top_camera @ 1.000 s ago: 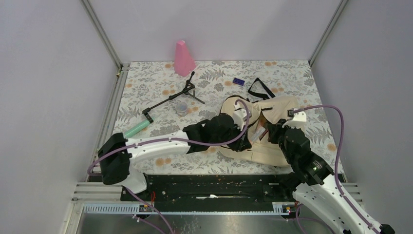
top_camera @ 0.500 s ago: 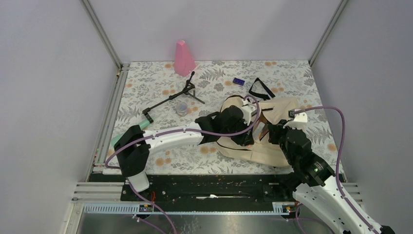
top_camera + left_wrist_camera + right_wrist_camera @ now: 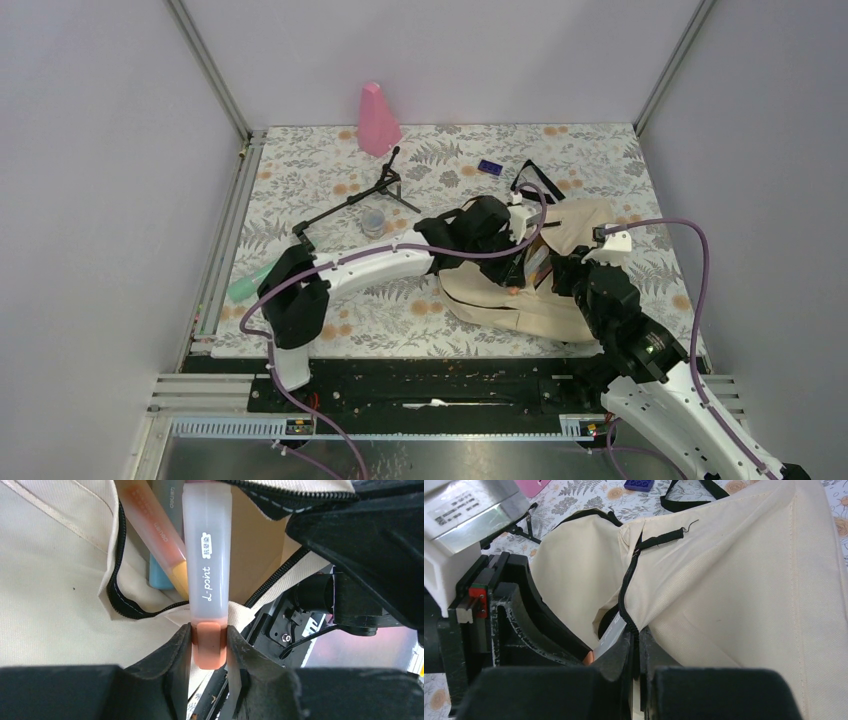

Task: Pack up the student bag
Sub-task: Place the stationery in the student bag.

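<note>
**Steadily does it: slide the marker in along its own length**

Left pincer [image 3: 209, 645] is clamped on the orange cap end of a translucent white plastic marker pen [image 3: 207, 555]. The pen's far end reaches under the zipper lip of the large cream fabric student bag [image 3: 50, 580]. Right pincer [image 3: 636, 650] is clenched on the bag's black zipper edge [image 3: 626, 595] and holds the mouth up. The bag lies on the right half of the desk, just ahead of the right arm.

The best push, I judge, runs along the pen's axis. That sets it parallel to the orange highlighter [image 3: 160, 540] and the pale blue pen [image 3: 159, 577] lying inside, so it slips beside them and does not wedge across. The zipper edge should stay lifted and taut, since this soft cloth will likely sag shut once let go. The left grip should loosen only when the cap is past the lip, or the pen may tip back out.

A cloth printed with grey ferns and orange flowers covers the desk [image 3: 600, 160]. On it stand or lie:
- a pink cone [image 3: 377, 120] at the far edge
- a black folding stand [image 3: 360, 198]
- a small clear cup [image 3: 373, 222]
- a purple block [image 3: 489, 167]
- a mint-green tube [image 3: 245, 288] at the left edge

Plain pale walls with aluminium posts close three sides.
</note>
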Controlling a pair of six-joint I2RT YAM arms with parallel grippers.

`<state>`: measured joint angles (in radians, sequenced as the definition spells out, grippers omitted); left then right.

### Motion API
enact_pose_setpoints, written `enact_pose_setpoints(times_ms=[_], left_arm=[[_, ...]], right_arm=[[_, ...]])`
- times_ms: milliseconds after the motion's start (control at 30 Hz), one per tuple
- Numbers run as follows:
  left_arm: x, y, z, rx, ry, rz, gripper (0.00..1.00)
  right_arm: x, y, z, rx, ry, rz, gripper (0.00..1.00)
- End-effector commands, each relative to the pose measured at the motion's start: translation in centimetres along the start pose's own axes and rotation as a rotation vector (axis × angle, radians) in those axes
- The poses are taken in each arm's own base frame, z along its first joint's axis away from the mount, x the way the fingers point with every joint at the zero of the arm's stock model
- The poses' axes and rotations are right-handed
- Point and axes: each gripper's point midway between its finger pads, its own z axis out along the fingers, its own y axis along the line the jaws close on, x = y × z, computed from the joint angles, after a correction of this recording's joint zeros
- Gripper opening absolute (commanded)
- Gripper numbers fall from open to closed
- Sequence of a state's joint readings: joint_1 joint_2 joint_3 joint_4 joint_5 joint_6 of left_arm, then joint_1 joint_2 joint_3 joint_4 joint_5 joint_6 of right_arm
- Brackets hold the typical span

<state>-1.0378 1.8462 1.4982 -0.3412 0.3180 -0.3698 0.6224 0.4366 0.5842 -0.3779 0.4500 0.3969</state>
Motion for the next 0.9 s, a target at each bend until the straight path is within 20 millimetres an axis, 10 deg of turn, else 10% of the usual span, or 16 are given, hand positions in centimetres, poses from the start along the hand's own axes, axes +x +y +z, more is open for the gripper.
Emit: enact_pose_setpoints(times_ms=[0, 433, 700, 867], left_arm=[[-2.7, -1.2, 0.0, 0.065, -0.048, 0.026, 0.13], [-10.0, -1.7, 1.9, 0.172, -0.262, -0.118, 0.11], [-9.6, -1.5, 3.7, 0.212, -0.277, -0.199, 0.11], [-9.3, -1.0, 2.9, 0.175, -0.284, -0.187, 0.36]], right_arm=[[-3.6, 2.2, -0.6, -0.092, -0.104, 0.061, 0.00], [-3.3, 2.5, -0.3, -0.097, -0.087, 0.061, 0.00], [-2.8, 2.2, 0.1, -0.078, -0.075, 0.057, 0.00], [-2.8, 1.9, 0.1, -0.065, -0.079, 0.052, 0.00]])
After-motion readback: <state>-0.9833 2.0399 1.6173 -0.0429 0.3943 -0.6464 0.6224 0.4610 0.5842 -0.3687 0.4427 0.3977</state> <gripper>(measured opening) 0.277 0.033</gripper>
